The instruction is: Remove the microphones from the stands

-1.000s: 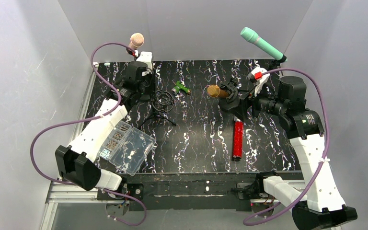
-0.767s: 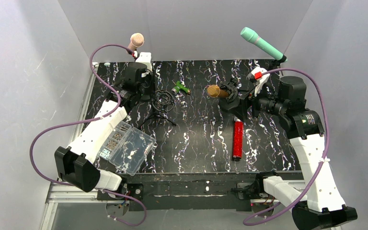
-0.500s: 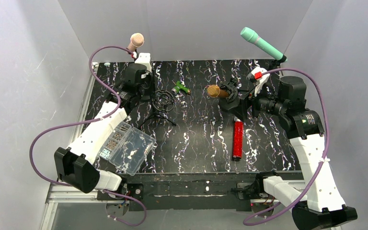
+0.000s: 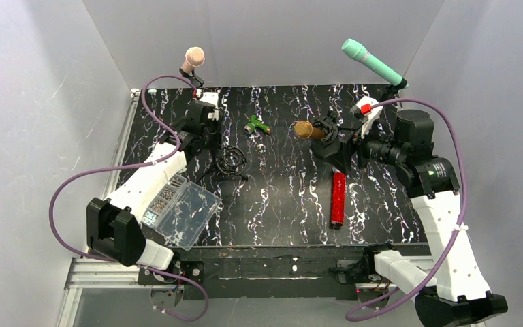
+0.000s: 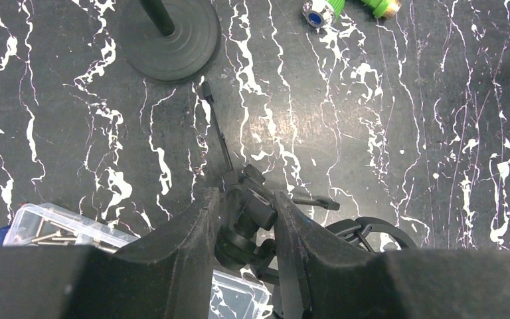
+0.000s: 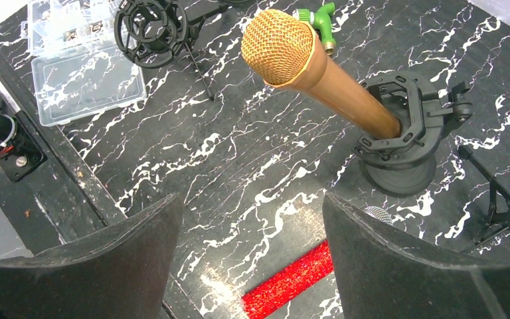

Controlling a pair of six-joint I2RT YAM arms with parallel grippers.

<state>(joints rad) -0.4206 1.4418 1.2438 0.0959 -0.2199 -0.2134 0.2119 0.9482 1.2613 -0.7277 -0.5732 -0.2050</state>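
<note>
A gold microphone (image 6: 305,66) (image 4: 306,129) leans in a black shock-mount stand (image 6: 405,133) at mid-table. My right gripper (image 6: 251,203) (image 4: 337,151) hovers open just in front of that stand, holding nothing. Below it a red glitter microphone (image 6: 292,282) (image 4: 338,197) lies flat on the table. My left gripper (image 5: 247,209) (image 4: 216,144) is shut on the joint of an empty black tripod stand (image 5: 255,212), and the stand's shock-mount ring (image 5: 372,229) (image 4: 232,160) sits beside the fingers. A pink microphone (image 4: 193,58) and a teal microphone (image 4: 371,61) stand on posts at the back.
A clear plastic box of screws (image 4: 180,208) (image 5: 53,226) lies near the left front. A green fitting (image 4: 257,125) rests at the back centre. The pink microphone's round base (image 5: 169,33) is just ahead of the left gripper. Grey walls enclose the table.
My left arm has drawn the empty tripod stand nearer the front, and its ring now sits lower on the table. The right arm and gold microphone have not moved.
</note>
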